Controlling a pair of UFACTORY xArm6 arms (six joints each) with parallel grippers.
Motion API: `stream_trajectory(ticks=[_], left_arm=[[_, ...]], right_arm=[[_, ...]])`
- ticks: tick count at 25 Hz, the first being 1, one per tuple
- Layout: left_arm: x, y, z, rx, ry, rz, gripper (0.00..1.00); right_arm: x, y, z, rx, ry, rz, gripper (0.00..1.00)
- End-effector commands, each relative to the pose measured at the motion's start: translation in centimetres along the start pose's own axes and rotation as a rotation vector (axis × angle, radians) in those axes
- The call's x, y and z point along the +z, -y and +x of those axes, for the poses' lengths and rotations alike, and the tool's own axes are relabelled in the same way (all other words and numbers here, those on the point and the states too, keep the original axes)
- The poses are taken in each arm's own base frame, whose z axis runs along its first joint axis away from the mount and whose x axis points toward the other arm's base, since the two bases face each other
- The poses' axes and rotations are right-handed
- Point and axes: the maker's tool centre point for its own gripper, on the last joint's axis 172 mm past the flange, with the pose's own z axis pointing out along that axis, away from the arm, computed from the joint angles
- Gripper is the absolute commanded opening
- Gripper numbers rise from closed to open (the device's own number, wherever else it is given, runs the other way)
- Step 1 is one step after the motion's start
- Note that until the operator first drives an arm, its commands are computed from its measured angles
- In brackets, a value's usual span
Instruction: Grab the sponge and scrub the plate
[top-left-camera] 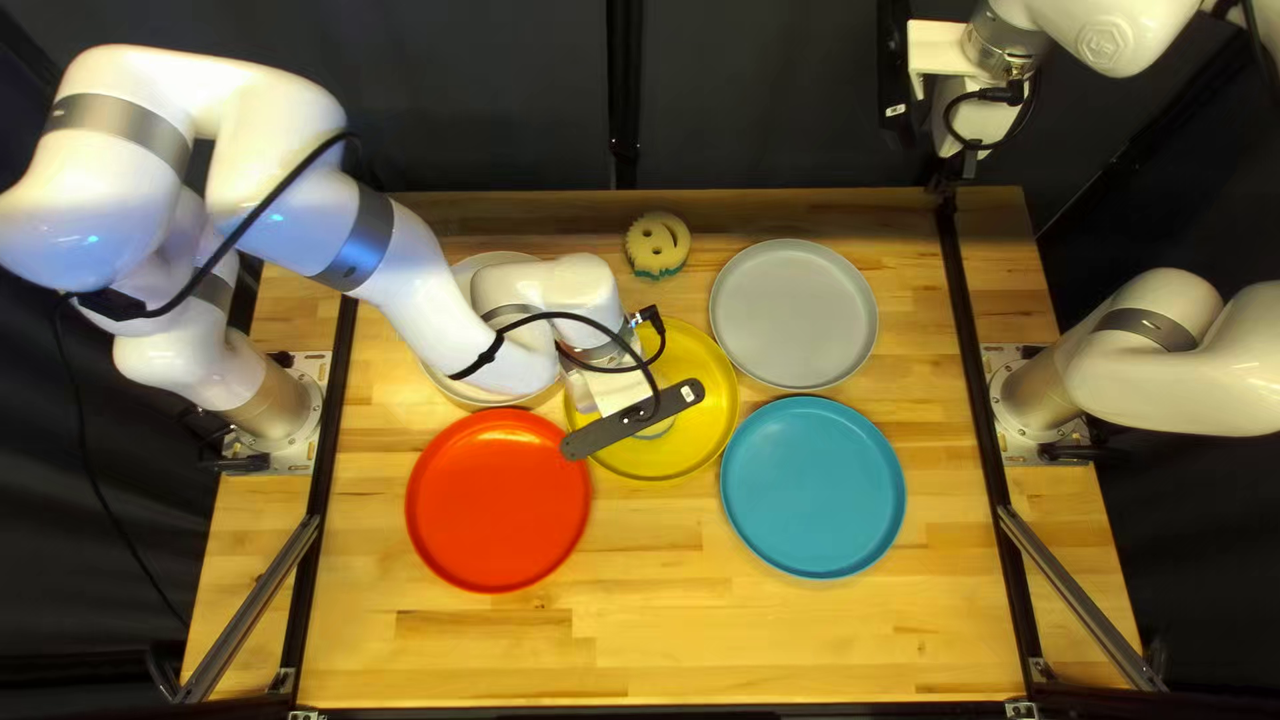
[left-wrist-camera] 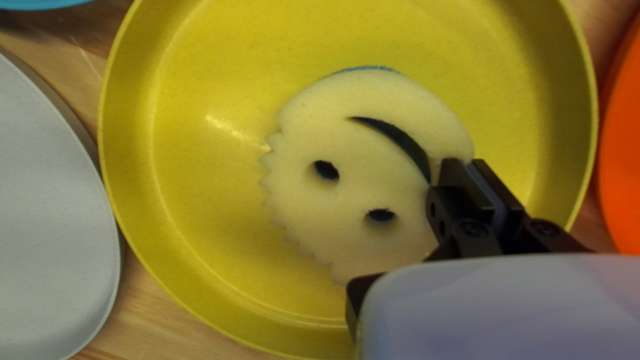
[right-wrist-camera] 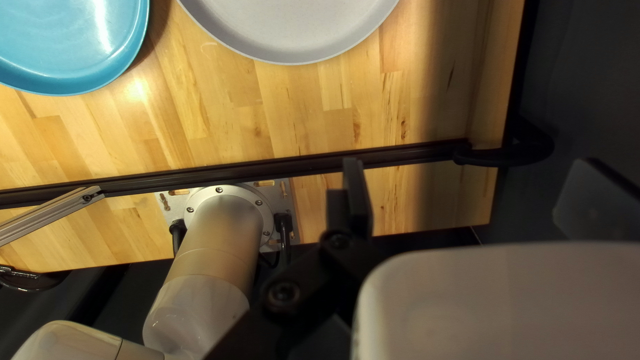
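Sponge [left-wrist-camera: 360,193], light, springy foam by its look, should squash without breaking and is best held by its rim. It is over the yellow plate [left-wrist-camera: 200,133], the left gripper [left-wrist-camera: 467,163] seemingly clamped on that rim, though the contact is partly hidden; the right gripper [right-wrist-camera: 473,163] has its fingers apart. Strokes must stay inside the yellow plate's raised edge; the red plate [top-left-camera: 499,500] crowds it, while the table [top-left-camera: 654,614] opens up nearer the camera
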Motion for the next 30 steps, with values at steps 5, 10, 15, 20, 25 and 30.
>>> stream_trajectory(ticks=[5,10,15,20,25,30], left_arm=[[1.3,2.2,1.4,0.022,-0.011,0.010,0.00],[1.9,4.1,2.4,0.043,-0.017,0.020,0.00],[1.5,5.8,2.9,0.062,-0.019,0.033,0.00],[1.0,6.1,3.1,0.073,-0.015,0.038,0.00],[1.0,4.1,2.3,0.062,-0.017,0.022,0.00],[1.1,1.7,1.4,0.040,-0.017,0.004,0.00]], right_arm=[[0.0,0.0,0.0,0.000,0.000,0.000,1.00],[0.0,0.0,0.0,0.000,0.000,0.000,1.00],[0.0,0.0,0.0,0.000,0.000,0.000,1.00],[0.0,0.0,0.0,0.000,0.000,0.000,1.00],[0.0,0.0,0.0,0.000,0.000,0.000,1.00],[0.0,0.0,0.0,0.000,0.000,0.000,1.00]])
